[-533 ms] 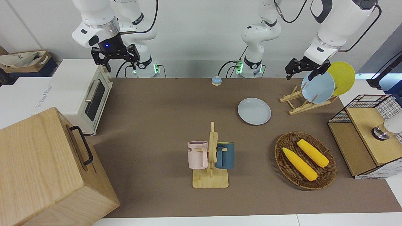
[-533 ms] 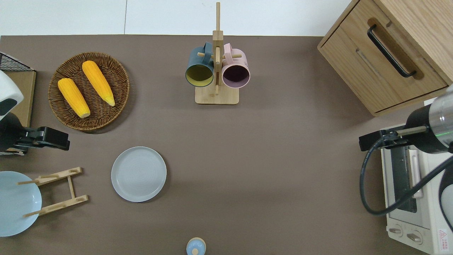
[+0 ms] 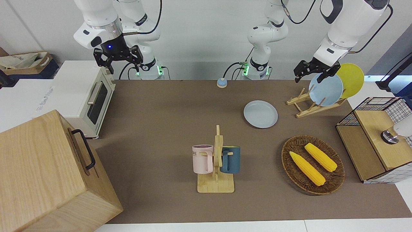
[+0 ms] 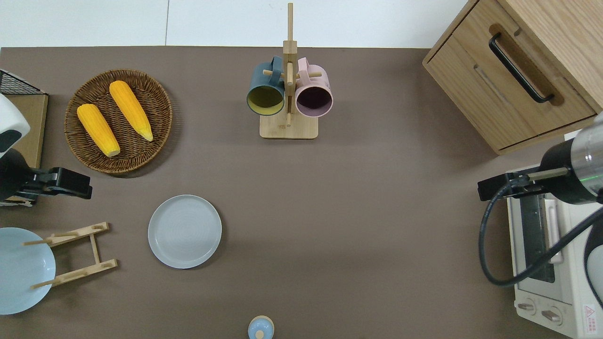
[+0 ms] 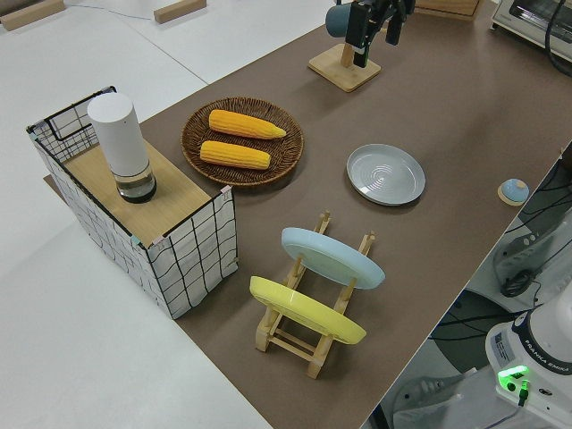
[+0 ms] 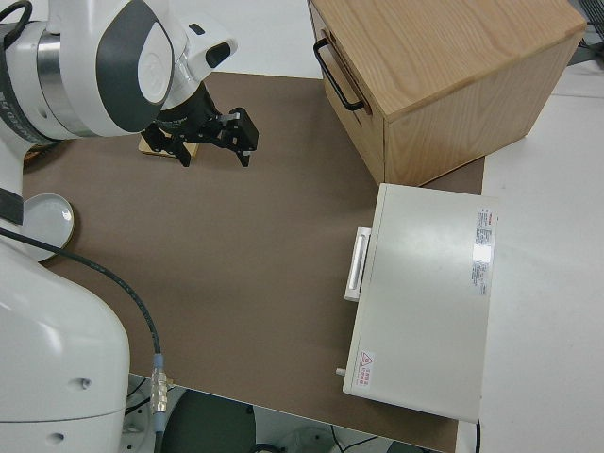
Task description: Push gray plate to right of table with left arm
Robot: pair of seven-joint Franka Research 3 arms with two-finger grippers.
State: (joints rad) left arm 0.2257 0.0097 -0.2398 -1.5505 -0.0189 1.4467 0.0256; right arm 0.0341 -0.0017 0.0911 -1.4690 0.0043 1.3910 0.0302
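Observation:
The gray plate lies flat on the brown table, between the mug rack and the robots. It lies toward the left arm's end of the table. My left gripper hangs open in the air, holding nothing. In the overhead view it is over bare table between the wicker basket and the plate rack, apart from the gray plate. My right gripper is parked, open and empty.
A wooden plate rack with a sky-blue plate and a yellow plate stands beside the gray plate. Around them are a wicker basket with two corn cobs, a mug rack, a wire crate, a toaster oven, a wooden cabinet and a small blue bell.
The left gripper has shifted only slightly. The gray plate and everything else stay where they were.

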